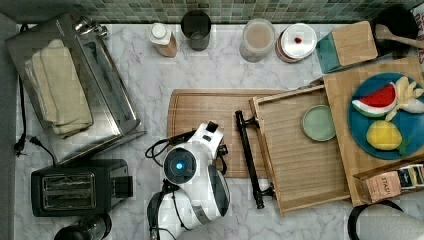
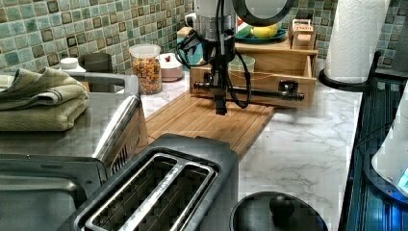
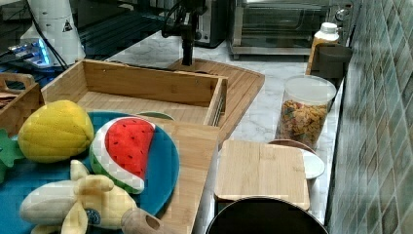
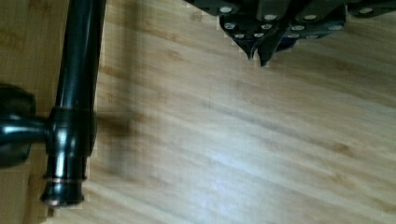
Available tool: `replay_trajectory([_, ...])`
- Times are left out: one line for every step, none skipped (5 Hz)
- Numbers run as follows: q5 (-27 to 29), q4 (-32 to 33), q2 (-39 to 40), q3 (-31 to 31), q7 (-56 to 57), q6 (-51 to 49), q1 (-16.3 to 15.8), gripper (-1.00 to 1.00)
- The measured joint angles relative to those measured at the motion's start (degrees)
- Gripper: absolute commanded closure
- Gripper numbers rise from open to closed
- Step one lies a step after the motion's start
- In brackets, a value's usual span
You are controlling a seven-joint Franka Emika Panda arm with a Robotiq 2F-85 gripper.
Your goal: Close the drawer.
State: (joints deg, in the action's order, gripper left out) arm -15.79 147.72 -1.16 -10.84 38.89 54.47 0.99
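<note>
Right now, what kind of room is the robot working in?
It looks like a kitchen counter, perhaps a mock-up, since the fruit on the blue plate looks like toys. A toaster and a toaster oven sit on the marble countertop beneath a green tiled backsplash.

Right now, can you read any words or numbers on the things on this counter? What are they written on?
"STASH": on the brown box at the top view's lower right.
The packet beside it carries print too small to read.
The triangle sign on the white robot base in the right view is too blurred to read.
</note>
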Motion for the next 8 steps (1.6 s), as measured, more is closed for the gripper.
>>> replay_trajectory([0.01, 0.9, 0.05, 1.72, 2.29, 0.0, -0.06, 1.0])
replay_trajectory([0.03, 1.01, 0.23, 2.36, 5.01, 0.0, 2.45, 1.0])
replay_trajectory([0.17, 1.01, -0.05, 3.29, 8.17, 0.42, 5.1, 1.0])
replay_trajectory([1.12, 0.78, -0.13, 3.76, 11.25, 1.04, 7.73, 1.0])
replay_trajectory([3.37, 0.67, 0.16, 4.37, 16.37, 1.2, 9.43, 1.0])
replay_trajectory([3.59, 0.11, 0.18, 4.52, 22.66, 1.01, 10.29, 1.0])
replay_trajectory([3.59, 0.11, 0.39, 5.55, 25.01, 1.82, 11.06, 1.0])
replay_trajectory([3.66, -1.34, 1.9, 7.62, 26.47, 2.24, 11.41, 1.0])
